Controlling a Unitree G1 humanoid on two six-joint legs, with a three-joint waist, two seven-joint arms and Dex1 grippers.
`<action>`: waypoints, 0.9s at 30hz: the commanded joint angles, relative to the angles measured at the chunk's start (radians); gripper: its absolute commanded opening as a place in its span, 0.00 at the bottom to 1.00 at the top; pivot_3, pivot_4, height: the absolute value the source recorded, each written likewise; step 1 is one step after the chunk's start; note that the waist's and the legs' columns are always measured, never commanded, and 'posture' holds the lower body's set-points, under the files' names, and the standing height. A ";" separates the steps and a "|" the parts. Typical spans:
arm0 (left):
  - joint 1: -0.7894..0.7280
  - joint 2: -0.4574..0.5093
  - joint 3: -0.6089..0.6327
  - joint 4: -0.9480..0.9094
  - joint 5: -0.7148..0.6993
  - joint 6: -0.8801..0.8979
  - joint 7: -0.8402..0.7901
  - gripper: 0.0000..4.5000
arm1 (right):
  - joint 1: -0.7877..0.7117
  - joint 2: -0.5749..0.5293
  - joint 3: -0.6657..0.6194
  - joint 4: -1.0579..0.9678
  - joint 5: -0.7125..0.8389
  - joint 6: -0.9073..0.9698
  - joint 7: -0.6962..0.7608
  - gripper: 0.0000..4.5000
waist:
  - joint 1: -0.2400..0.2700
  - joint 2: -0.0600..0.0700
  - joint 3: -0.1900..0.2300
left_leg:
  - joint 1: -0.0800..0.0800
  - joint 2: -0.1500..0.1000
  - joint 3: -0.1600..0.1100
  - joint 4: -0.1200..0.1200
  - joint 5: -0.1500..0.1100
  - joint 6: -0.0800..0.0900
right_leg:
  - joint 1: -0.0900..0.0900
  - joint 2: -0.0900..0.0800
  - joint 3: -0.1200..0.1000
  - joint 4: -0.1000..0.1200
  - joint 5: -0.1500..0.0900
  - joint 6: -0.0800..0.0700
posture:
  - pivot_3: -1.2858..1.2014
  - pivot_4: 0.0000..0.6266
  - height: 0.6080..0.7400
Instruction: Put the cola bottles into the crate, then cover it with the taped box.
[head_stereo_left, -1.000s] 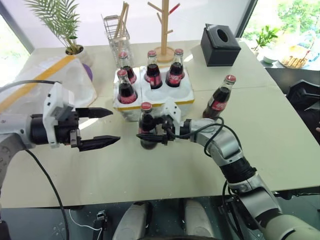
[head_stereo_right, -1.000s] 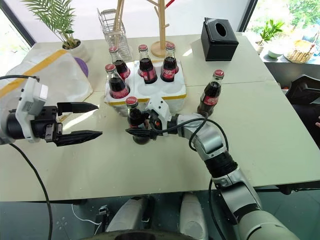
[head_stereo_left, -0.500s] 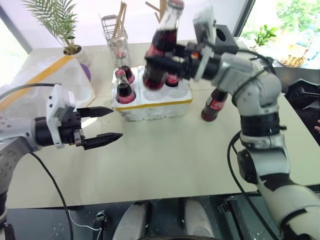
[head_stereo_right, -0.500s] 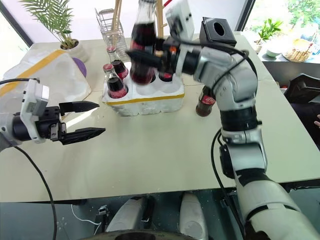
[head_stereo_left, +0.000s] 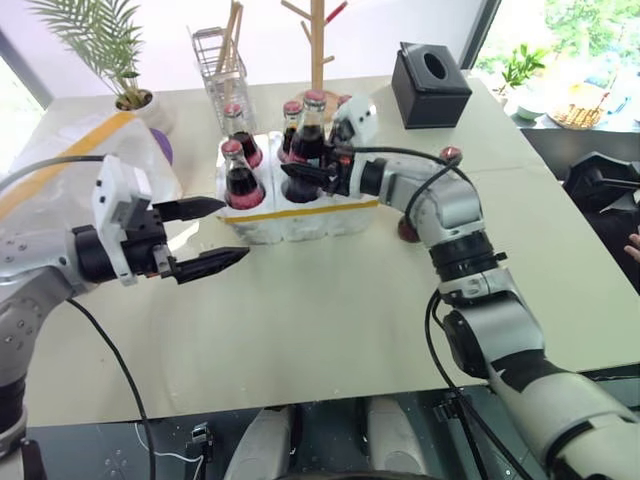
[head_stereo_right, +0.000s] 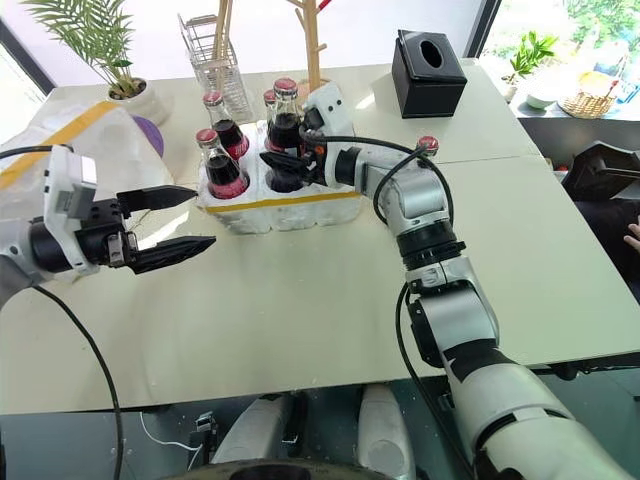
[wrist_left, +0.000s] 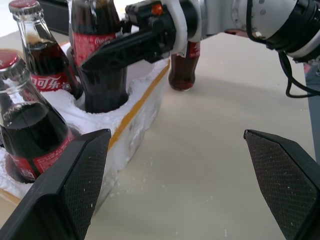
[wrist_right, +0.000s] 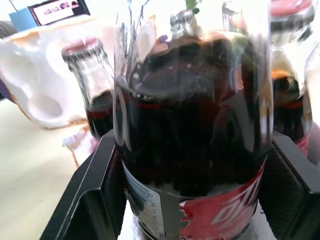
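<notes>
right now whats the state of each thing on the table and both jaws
right gripper: shut on a cola bottle, bottle's base in a front well
left gripper: open, empty
crate: holds five bottles counting the gripped one
sixth bottle: upright on the table, beside the crate
taped box: lying off to the side, not on the crate

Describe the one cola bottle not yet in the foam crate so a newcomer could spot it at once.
Find the low white styrofoam crate with the yellow tape band mid-table. Beside it, on the side nearer the black tissue box, one small red-capped glass cola bottle stands directly on the tabletop, partly behind the robot's right arm. The others sit in the crate.
</notes>
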 joint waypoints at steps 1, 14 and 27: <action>-0.022 -0.004 -0.019 -0.009 0.000 -0.026 0.004 1.00 | 0.019 0.010 0.034 0.043 -0.072 -0.069 -0.018 0.73 | 0.000 0.000 0.000 | 0.000 0.000 0.000 0.000 0.000 0.000 | 0.000 0.000 0.000 0.000 0.000 0.000 | 0.52 0.24 1.00; -0.067 -0.046 -0.084 0.003 -0.009 -0.037 0.018 1.00 | 0.265 -0.209 -0.179 -0.716 0.215 0.344 0.011 1.00 | 0.023 0.000 -0.001 | 0.000 0.000 -0.001 0.001 0.000 -0.001 | 0.001 0.001 0.000 0.001 0.000 0.000 | 0.52 0.24 1.00; -0.205 -0.166 -0.264 0.085 0.030 -0.066 -0.032 1.00 | 0.814 -0.518 -0.638 -1.109 0.504 0.672 -0.131 1.00 | 0.052 -0.001 -0.002 | 0.005 0.004 0.001 0.001 -0.003 0.005 | 0.010 0.004 0.000 -0.012 0.000 0.000 | 0.52 0.24 1.00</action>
